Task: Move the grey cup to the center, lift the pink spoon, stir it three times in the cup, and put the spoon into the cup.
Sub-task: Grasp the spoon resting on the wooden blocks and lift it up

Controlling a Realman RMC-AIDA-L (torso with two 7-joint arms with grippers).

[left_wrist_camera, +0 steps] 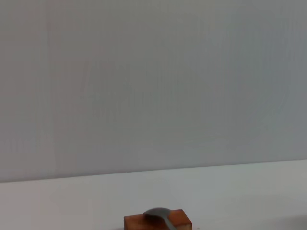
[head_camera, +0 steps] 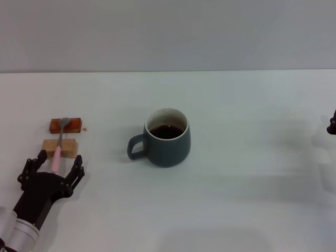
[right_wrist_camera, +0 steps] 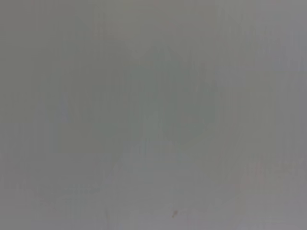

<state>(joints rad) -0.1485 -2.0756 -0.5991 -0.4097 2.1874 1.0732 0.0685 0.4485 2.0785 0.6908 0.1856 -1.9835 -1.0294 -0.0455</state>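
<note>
Nearest the head camera, at the near left corner of the tabletop (head_camera: 236,210), sits the left tool (head_camera: 52,165) on its black arm. Its fingers (head_camera: 77,169) are spread wide, one pair on each side of the spoon's pink handle end, not touching it as far as can be seen.

Just beyond, the spoon (head_camera: 59,142) lies across two small blocks. Its handle rests on the tan block (head_camera: 60,147), the nearer one, and its grey bowl rests on the reddish-brown block (head_camera: 65,124) behind. The two blocks stand near each other with a narrow gap between them. From the left wrist, only the reddish-brown block (left_wrist_camera: 157,221) and the spoon bowl (left_wrist_camera: 158,214) on top of it show, with bare tabletop and a pale wall behind.

Farther right, about mid tabletop, stands the cup (head_camera: 167,137), upright, with dark liquid inside and its handle turned toward the robot's left. It is well apart from the spoon and blocks.

At the far right edge, a dark sliver of the right tool (head_camera: 332,123) shows; whether it is spread or closed cannot be told. Its wrist camera sees only a blank grey surface.
</note>
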